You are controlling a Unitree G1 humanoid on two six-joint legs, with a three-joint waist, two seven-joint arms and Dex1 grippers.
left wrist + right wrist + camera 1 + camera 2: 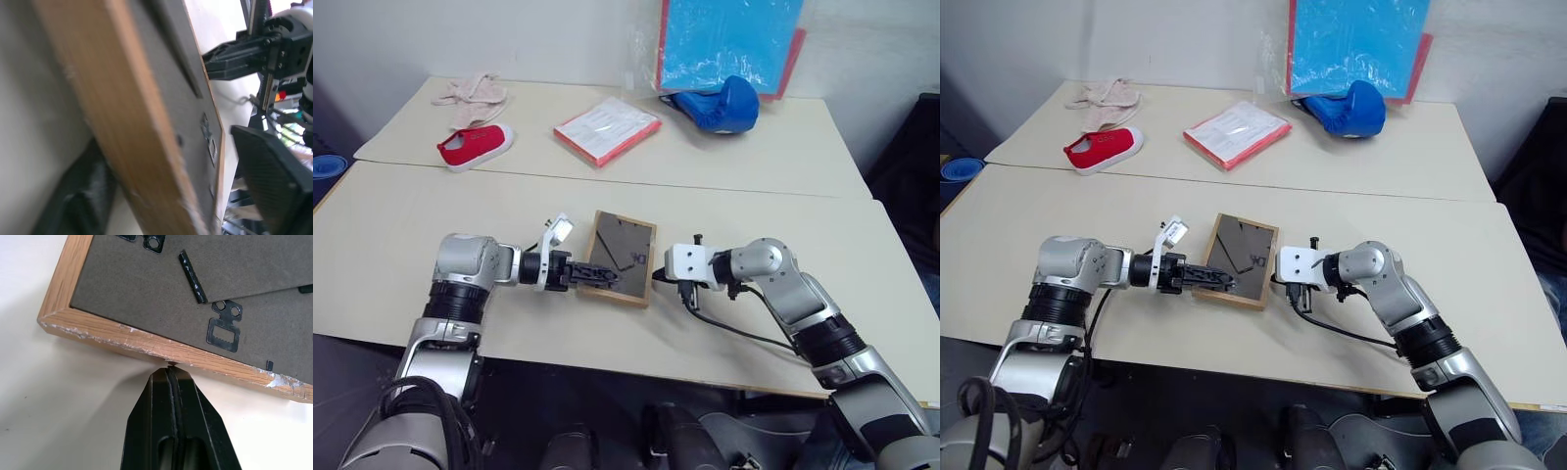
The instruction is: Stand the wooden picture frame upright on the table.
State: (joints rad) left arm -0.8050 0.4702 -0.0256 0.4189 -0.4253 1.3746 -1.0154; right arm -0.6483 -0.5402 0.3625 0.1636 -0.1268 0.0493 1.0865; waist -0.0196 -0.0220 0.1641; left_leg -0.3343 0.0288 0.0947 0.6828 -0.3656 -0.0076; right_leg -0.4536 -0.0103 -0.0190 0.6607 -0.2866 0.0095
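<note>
The wooden picture frame (625, 250) lies on the near table (411, 215) with its dark backing board and fold-out stand facing up. My left gripper (597, 277) reaches in from the left and is open. Its fingers (83, 196) straddle the frame's light-wood edge (122, 107), one below the wood and one over the backing. My right gripper (656, 277) is shut, and its tips (171, 371) press against the frame's opposite edge (161, 350). Nothing is held between the right fingers.
Across the seam, the far table holds a red shoe (475, 145), a pale cloth (470, 93), a red-edged packet (607, 127) and a blue glove (720, 103). A blue red-edged board (729, 39) leans on the wall behind.
</note>
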